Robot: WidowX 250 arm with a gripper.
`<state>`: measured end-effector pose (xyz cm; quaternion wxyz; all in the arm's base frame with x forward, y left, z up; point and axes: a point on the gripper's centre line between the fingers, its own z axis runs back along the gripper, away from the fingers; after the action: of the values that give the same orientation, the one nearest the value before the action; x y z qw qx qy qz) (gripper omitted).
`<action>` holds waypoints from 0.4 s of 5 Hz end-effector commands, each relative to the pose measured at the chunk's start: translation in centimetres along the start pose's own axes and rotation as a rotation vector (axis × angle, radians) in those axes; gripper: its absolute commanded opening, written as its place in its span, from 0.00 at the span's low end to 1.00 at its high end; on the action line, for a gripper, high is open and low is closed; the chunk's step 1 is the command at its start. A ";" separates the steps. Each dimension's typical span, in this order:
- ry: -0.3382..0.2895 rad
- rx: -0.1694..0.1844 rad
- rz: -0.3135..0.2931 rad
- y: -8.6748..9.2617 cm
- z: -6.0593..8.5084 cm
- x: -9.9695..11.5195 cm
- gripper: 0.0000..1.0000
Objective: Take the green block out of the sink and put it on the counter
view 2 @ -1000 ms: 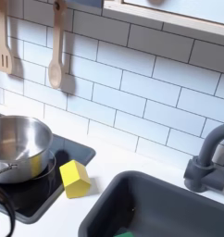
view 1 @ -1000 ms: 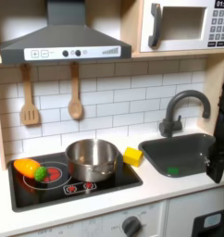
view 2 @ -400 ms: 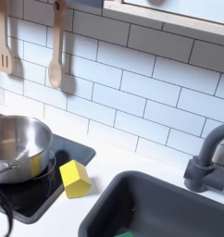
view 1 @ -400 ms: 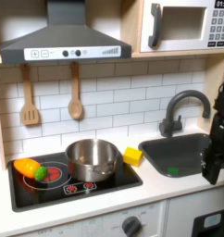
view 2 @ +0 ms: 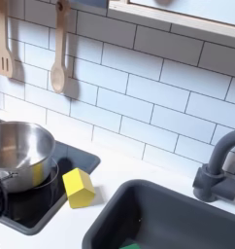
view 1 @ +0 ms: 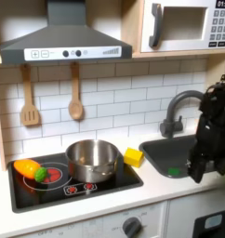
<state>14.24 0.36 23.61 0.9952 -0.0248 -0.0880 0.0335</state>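
One small green block (view 1: 174,171) lies in the sink (view 1: 152,149): likely light, rigid, slick; pinch its flat sides. The claw (view 1: 200,173) is apart.

We are looking at an off-white counter (view 1: 156,191) that is framing a black stovetop (view 1: 72,186) toward the first exterior view's left and a dark grey sink (view 1: 184,153) toward its right. A yellow block (view 1: 133,156) is sitting directly on the counter between the two, just beside the stovetop's corner in the second exterior view (view 2: 79,188). A dark curved faucet (view 1: 172,116) is standing on the counter behind the sink.
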 end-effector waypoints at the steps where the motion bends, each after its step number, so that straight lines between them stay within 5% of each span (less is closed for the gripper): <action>1: -0.064 0.001 0.057 1.8 -0.6 2.5 1.00; 2: -0.086 -0.006 0.062 2.3 -0.9 4.2 1.00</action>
<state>18.35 2.95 23.23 0.9893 -0.0291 -0.1272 0.0648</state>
